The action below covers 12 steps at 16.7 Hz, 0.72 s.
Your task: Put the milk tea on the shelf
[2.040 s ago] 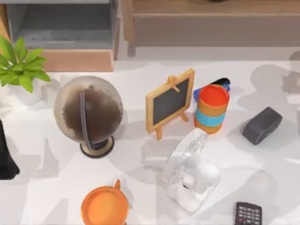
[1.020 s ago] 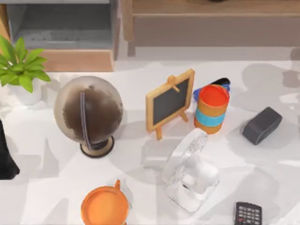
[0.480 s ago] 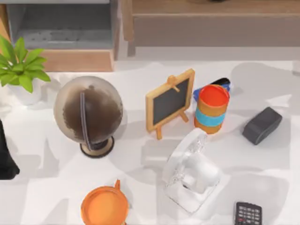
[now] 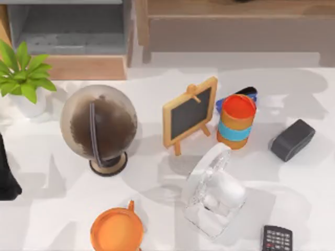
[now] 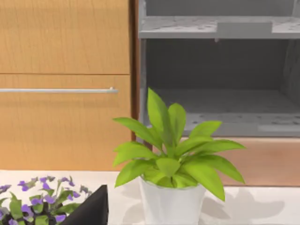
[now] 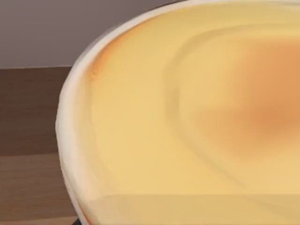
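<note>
The milk tea, a pale yellow-tan cup with a white rim, sits right up against the right wrist camera. Behind it are a dark brown wooden board and a grey panel. Whether the right gripper is grasping the cup or has released it cannot be told, nor whether the cup rests on a board.

From above, the shelf of tan wooden boards with grey inner panels runs along the table's twelve o'clock edge. My left arm is a dark form at the nine o'clock edge; its gripper's state cannot be told either.

On the white table, a small wood-framed chalkboard on an easel stands near the middle. An orange can with a blue band is just beside it at three o'clock. A brown globe on a round base is at nine o'clock and a white desk fan at five o'clock.

The left wrist view faces the shelf's grey compartments, with a green leafy plant in a white pot in front. It adds purple flowers, which the top view lacks.
</note>
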{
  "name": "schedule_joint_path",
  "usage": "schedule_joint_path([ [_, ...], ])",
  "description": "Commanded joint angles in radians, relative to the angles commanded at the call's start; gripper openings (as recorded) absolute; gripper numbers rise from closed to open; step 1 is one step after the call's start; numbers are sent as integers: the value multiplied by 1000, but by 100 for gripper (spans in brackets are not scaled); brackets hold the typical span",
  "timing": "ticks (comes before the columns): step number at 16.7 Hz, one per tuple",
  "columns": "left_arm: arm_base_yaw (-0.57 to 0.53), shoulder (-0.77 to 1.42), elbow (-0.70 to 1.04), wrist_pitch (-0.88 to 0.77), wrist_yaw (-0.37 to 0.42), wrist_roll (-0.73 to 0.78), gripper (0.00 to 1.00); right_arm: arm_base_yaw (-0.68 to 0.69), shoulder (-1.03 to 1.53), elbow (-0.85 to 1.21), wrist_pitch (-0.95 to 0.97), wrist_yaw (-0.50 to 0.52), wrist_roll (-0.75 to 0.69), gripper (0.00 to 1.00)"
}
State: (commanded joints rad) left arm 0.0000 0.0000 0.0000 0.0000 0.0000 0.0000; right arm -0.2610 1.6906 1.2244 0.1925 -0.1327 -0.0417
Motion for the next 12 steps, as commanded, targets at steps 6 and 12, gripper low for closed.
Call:
schedule_joint_path([
  [6,0,0,0,0,0,0,100,65,84,211,-172,-1,1,0],
  [12,0,0,0,0,0,0,100,87,117,308,-222,0,3,0],
])
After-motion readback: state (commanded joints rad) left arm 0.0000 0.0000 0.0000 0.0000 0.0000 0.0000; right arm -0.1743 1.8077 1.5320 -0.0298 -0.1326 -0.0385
